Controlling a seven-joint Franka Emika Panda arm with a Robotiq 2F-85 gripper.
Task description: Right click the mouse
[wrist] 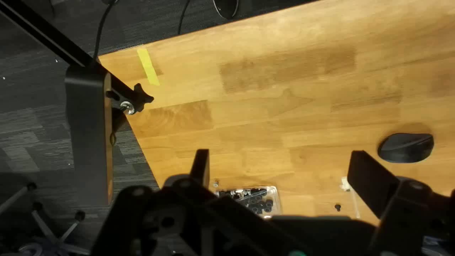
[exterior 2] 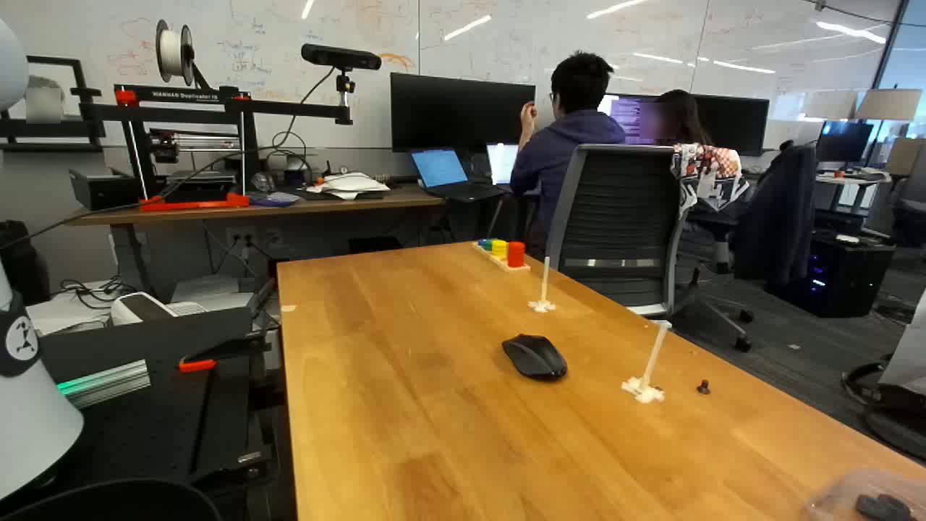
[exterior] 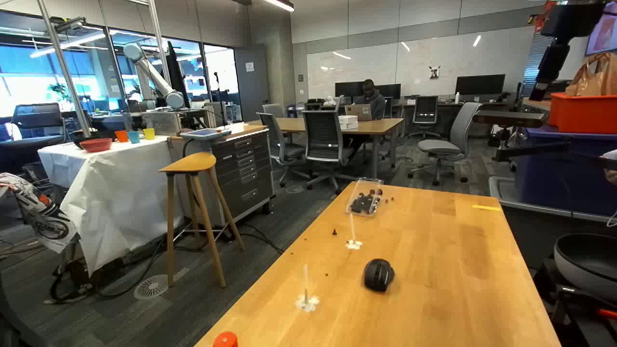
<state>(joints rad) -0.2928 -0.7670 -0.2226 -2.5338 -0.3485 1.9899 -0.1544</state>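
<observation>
The black dome-shaped mouse (exterior: 378, 275) sits on the wooden table. It also shows in an exterior view (exterior 2: 534, 357) and at the right of the wrist view (wrist: 406, 147). My gripper (wrist: 280, 153) shows in the wrist view with its two dark fingers wide apart and nothing between them. The mouse lies beyond the right finger, outside the jaws, and appears apart from it. The gripper also shows in an exterior view.
The wooden table (exterior 2: 405, 434) carries two thin upright pegs on white bases (exterior: 307, 301) (exterior: 354, 244). A clear box of small dark parts (exterior: 365, 197) stands near one end. A colored stacking toy (exterior 2: 515, 255) is at the opposite end. A camera on a bar (wrist: 89, 135) stands beside the table corner.
</observation>
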